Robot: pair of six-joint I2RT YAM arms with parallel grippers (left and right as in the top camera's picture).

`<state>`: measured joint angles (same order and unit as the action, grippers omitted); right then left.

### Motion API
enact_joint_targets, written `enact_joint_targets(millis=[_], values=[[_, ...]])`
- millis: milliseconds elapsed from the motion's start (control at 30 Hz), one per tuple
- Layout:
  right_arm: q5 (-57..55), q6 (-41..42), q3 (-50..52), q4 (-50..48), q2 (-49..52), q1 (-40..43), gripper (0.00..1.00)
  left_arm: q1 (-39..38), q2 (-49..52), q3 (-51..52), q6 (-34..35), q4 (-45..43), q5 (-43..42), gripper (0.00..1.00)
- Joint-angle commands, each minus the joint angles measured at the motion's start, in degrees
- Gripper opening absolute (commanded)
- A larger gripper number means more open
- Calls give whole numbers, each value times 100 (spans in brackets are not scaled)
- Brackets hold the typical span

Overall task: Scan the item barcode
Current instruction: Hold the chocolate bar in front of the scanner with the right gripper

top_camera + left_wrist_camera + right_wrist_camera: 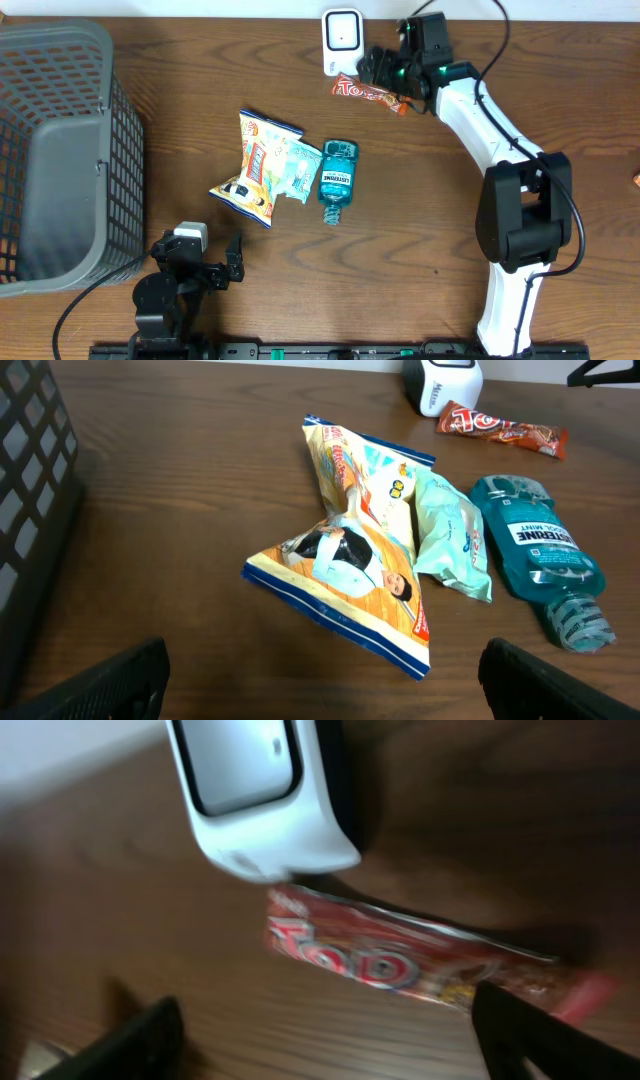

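Right gripper fingers frame the lens, spread wide and gripping nothing; the red candy bar lies flat on the table just ahead, one end beside the white barcode scanner. Left gripper (well apart, near the basket) gapes wide too, facing a chip bag.

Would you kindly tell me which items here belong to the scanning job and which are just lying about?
Job: scanner, candy bar, right gripper.
Lying about, for now: chip bag, green pack, mouthwash, basket.
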<state>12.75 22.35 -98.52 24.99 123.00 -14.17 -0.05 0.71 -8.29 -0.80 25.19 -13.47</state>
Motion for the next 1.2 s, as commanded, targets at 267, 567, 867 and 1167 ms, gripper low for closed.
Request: enact_joint_targets(millis=[267,567,867,1167], values=[[-754,-4197,20,-175,529,-181,99,20,-9,83,46,98,-46,99],[-1095,-4321,20,-382,1123,-197,88,20,-9,83,46,98,-46,99],[-1296,-4310,20,46,1679,-13,26,20,-9,83,46,98,-46,99],[848,-3445,-553,1694,1497,120,1,20,-9,83,46,98,-46,99]])
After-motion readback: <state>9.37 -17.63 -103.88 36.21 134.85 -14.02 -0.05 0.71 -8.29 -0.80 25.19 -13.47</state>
